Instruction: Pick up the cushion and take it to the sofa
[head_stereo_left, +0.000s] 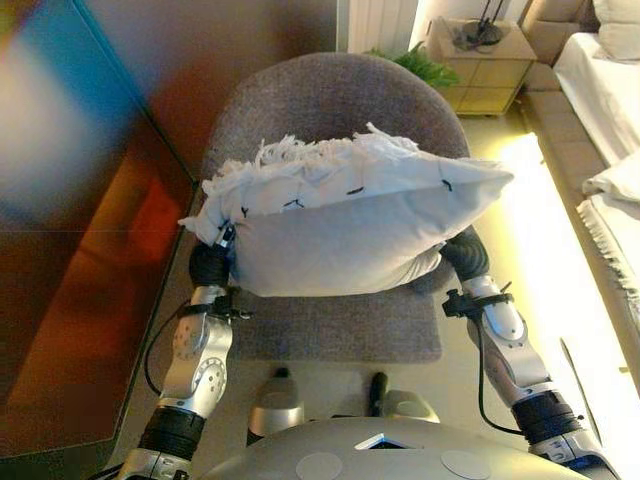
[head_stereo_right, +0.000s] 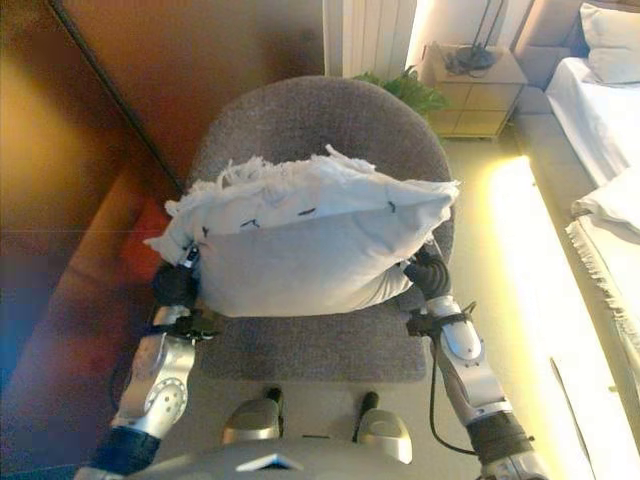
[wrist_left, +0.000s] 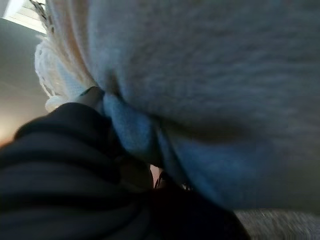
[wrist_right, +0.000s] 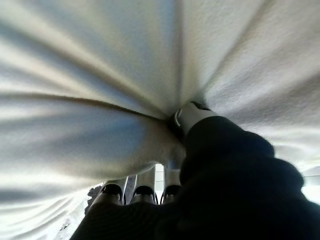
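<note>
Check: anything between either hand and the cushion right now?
No. The white fringed cushion sits directly against both hands above the grey chair: the left hand at its left end, the right hand pressed into its fabric. No sofa is identifiable in view.

Both hands' fingers (under cushion (head_stereo_left: 345, 225))

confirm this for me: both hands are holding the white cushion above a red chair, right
Not quite: the chair is grey, not red, as the left eye view shows. The left hand and right hand do hold the white cushion above it.
</note>
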